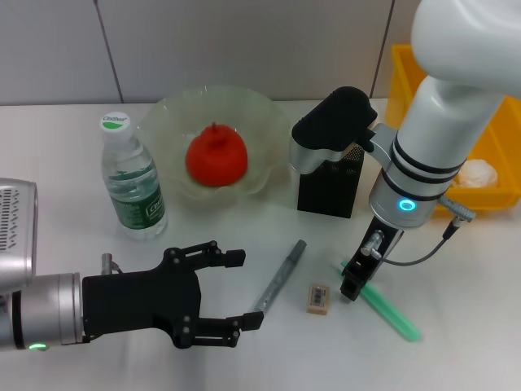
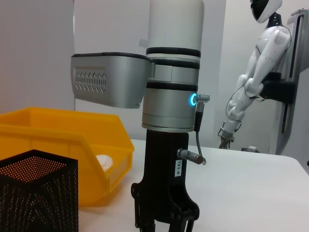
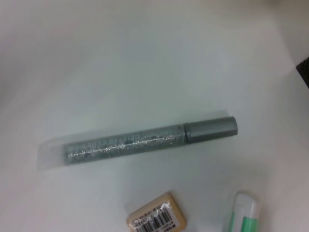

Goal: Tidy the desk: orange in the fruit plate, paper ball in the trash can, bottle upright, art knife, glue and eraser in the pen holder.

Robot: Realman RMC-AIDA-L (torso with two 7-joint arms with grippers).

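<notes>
The orange point(image 1: 216, 157) already sits in the fruit plate point(image 1: 269, 114), the bottle point(image 1: 133, 181) stands upright at far left, and the paper ball point(image 1: 478, 173) lies in the trash can point(image 1: 403, 69) at far right. So you are on the pen-holder step.

Your right gripper point(image 1: 355, 281) is low over the near right of the desk, at the upper end of the green stick point(image 1: 389, 312); you cannot tell from here whether its fingers have closed on it. Just left lies the eraser point(image 1: 317, 298), and left again the grey glittery pen-shaped stick point(image 1: 279, 277). The pen holder point(image 1: 330, 187) stands farther back, behind them.

Your left gripper point(image 1: 240, 290) waits near left, fingers spread wide, holding nothing.

Next, I judge, you secure the green stick, lift, and carry it back over the holder's open top.
</notes>
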